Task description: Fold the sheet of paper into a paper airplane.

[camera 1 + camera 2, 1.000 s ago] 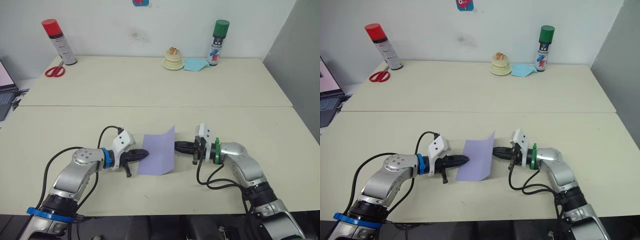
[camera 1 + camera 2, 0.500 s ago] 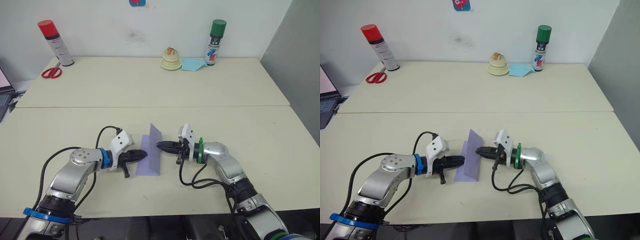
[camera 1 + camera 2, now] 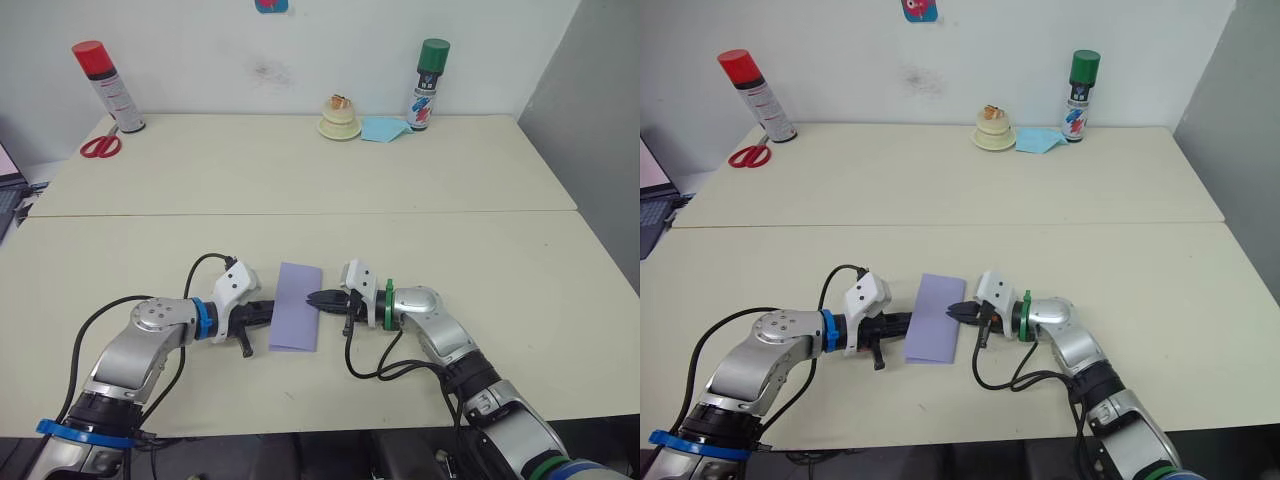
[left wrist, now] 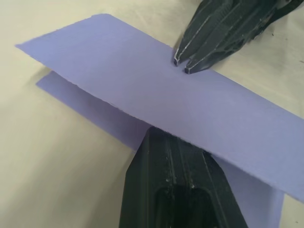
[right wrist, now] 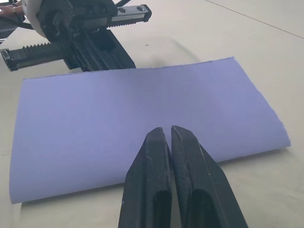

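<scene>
Sheet of paper [image 3: 296,320], upright before, now folded flat.

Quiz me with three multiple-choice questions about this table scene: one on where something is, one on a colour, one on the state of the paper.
1. Where are the scissors?
A. beside the red-capped spray can
B. on the sheet of paper
C. beside the green-capped can

2. What colour is the sheet of paper?
A. yellow
B. lavender
C. white

3. How does the paper lie?
A. crumpled into a ball
B. unfolded flat
C. folded in half, one layer over the other

Answers:
1 A, the red handles lie next to that can at the far left.
2 B, it shows purple in each view.
3 C, the left wrist view shows a lower layer under the upper one.
</scene>
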